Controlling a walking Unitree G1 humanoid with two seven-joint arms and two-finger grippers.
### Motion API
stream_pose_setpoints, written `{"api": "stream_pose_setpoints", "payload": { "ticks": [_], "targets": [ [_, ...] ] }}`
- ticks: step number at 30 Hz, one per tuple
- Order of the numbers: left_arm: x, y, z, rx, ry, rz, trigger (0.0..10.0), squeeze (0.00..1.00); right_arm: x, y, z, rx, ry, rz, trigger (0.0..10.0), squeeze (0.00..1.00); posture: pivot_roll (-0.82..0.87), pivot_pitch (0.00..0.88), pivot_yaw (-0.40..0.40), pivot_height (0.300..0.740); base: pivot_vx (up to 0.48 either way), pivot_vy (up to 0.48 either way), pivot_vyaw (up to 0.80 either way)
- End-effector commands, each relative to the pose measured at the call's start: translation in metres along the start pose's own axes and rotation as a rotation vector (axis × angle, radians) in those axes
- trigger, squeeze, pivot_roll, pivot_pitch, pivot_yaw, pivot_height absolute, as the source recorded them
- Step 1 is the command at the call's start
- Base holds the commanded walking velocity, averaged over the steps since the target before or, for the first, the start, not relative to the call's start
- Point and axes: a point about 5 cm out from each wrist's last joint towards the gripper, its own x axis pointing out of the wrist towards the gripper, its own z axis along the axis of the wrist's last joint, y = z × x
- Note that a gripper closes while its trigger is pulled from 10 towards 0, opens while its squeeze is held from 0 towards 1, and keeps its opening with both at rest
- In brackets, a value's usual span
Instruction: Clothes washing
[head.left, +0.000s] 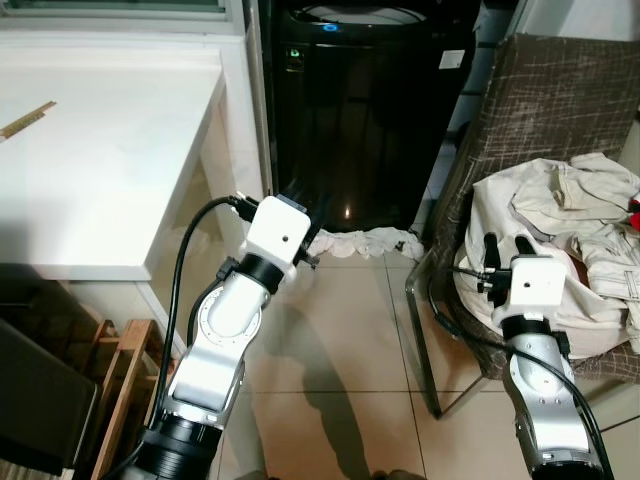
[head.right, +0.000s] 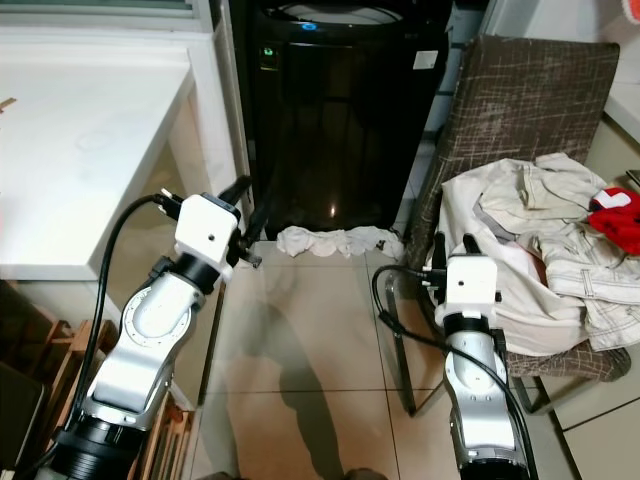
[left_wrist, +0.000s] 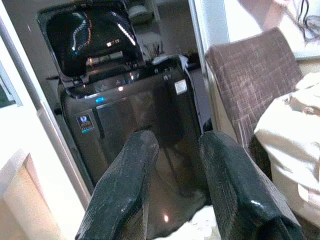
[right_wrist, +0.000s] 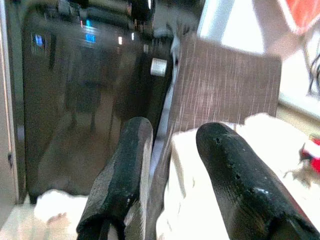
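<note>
A black top-loading washing machine (head.left: 360, 110) stands against the far wall, its lid (left_wrist: 90, 35) raised. On the tiles at its foot lies a crumpled white cloth (head.left: 365, 242). To the right, a brown chair (head.left: 570, 90) holds a pile of cream clothes (head.left: 560, 225) with a red item (head.right: 615, 215) at its far side. My left gripper (head.left: 308, 197) is open and empty, held above the floor just in front of the machine. My right gripper (head.left: 507, 243) is also open and empty, at the near left edge of the clothes pile.
A white table (head.left: 100, 150) fills the left side, with a wooden ruler (head.left: 25, 120) on it. A wooden rack (head.left: 120, 380) and a dark object (head.left: 40, 400) sit under its near edge. Tiled floor (head.left: 350, 340) lies between table and chair.
</note>
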Motion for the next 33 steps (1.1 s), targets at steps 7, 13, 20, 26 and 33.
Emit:
{"api": "stream_pose_setpoints", "payload": {
  "ticks": [7,13,20,26,33],
  "targets": [
    [0.007,0.009,0.029,0.029,-0.092,0.013,10.0,0.0,0.018,-0.001,0.022,0.003,-0.075,-0.019,10.0,0.01,-0.13,0.019,0.017,0.74,0.0,0.0,-0.48],
    [0.006,0.016,0.01,-0.018,0.007,0.077,10.0,0.0,0.037,0.01,0.032,0.058,-0.042,0.029,10.0,0.0,-0.13,0.01,0.024,0.74,0.193,0.0,-0.26],
    [-0.004,0.01,-0.006,-0.103,0.06,0.005,10.0,1.0,0.044,0.007,0.033,0.095,-0.008,-0.02,10.0,1.0,-0.13,0.009,0.024,0.74,0.0,0.0,0.0],
    [-0.005,0.009,-0.015,-0.067,0.111,0.017,10.0,1.0,0.044,0.013,0.028,0.088,0.023,-0.004,10.0,1.0,-0.13,0.01,0.02,0.74,0.0,0.0,0.0],
    [-0.008,0.016,-0.022,-0.009,0.155,0.043,10.0,1.0,0.044,0.014,0.026,0.085,0.024,0.003,10.0,1.0,-0.12,0.008,0.018,0.74,0.0,0.0,0.0]
  ]
}}
